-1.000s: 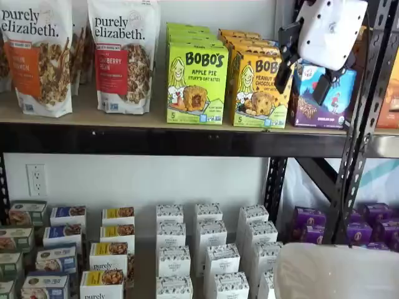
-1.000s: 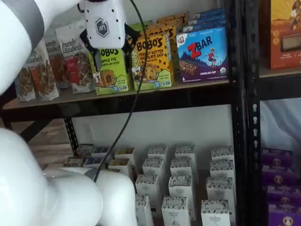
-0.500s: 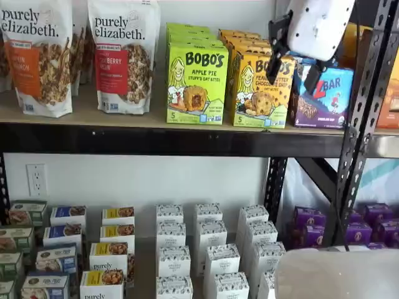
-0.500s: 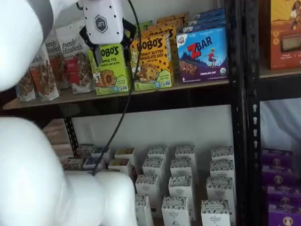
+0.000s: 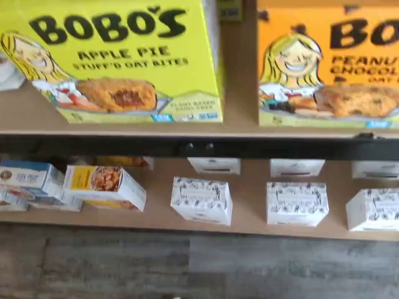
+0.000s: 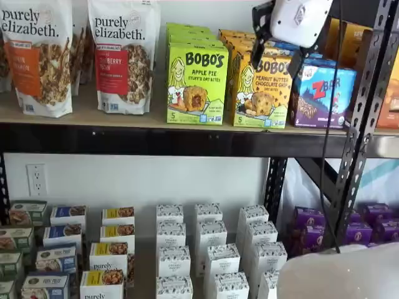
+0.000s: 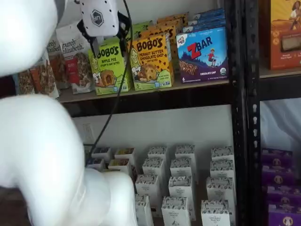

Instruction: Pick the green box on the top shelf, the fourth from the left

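Observation:
The green box, lime-green with "BOBO'S Apple Pie", stands upright at the front of a row on the top shelf. It also shows in a shelf view and fills much of the wrist view, above the board's edge. My gripper hangs in front of the shelf at box-top height and holds nothing. Its two black fingers are spread with a plain gap. In a shelf view the gripper lies over the green box's upper part; how near it is to the box I cannot tell.
A yellow-orange Bobo's box stands right of the green box, then a blue ZBar box. Granola bags stand left of it. A black upright is close on the right. A cable hangs down. Small boxes fill the lower shelf.
The gripper has moved up and to the left along the top shelf, from in front of the ZBar box towards the Bobo's boxes. The boxes have not moved.

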Controlling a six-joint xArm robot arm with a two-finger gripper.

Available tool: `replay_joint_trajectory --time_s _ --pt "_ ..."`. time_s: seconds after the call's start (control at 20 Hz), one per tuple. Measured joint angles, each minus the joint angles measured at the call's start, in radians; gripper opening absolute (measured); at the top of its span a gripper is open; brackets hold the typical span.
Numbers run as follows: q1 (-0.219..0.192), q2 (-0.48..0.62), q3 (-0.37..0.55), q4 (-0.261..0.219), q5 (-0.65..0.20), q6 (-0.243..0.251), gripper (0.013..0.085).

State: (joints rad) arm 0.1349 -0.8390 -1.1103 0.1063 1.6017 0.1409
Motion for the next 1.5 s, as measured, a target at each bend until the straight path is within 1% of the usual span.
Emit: replay_joint_trajectory --time_s 0.2,0.4,0.6,0.7,0.95,1.2,1.5 --pt "0.06 0.043 -0.022 -0.037 -0.04 0.052 0.085" --pt "0.088 0.088 -0.048 -0.047 -0.079 0.076 0.085" --pt "0.119 0.159 -0.099 -0.064 -0.116 0.102 0.085" --pt "0.126 0.188 -0.124 -0.066 -0.124 0.109 0.085" --pt "0.129 0.258 -0.18 -0.056 -0.15 0.109 0.085" --pt "0.136 0.327 -0.233 -0.054 -0.155 0.115 0.085" --pt "0.16 0.378 -0.26 -0.072 -0.168 0.14 0.085"
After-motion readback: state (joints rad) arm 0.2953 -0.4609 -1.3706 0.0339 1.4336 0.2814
